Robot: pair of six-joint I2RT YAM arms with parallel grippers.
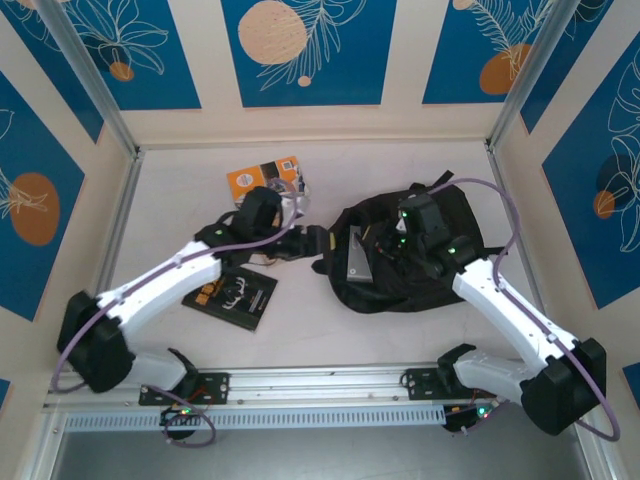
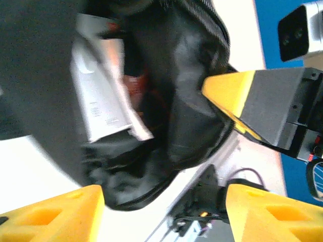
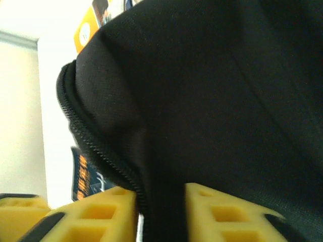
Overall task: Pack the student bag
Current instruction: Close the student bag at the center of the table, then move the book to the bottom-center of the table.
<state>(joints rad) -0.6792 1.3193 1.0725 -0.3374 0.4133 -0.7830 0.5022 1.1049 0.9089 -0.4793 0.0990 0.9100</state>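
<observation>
The student bag (image 1: pixel 405 255) lies at the centre right of the table with its mouth facing left, and a grey book (image 1: pixel 357 262) sits in the opening. My left gripper (image 1: pixel 318 243) is at the bag's left edge, open with nothing between its fingers (image 2: pixel 50 214); it looks into the bag (image 2: pixel 186 101) at the grey book (image 2: pixel 101 96). My right gripper (image 1: pixel 398 243) rests on top of the bag. Its jaws are closed on a fold of the bag's black fabric (image 3: pixel 212 91) and zipper edge between the fingers (image 3: pixel 227 214).
A black-covered book (image 1: pixel 235 296) lies on the table under my left arm. An orange book (image 1: pixel 265 180) lies behind it near the back wall. Metal frame posts stand at the back corners, and a rail (image 1: pixel 320 382) runs along the near edge.
</observation>
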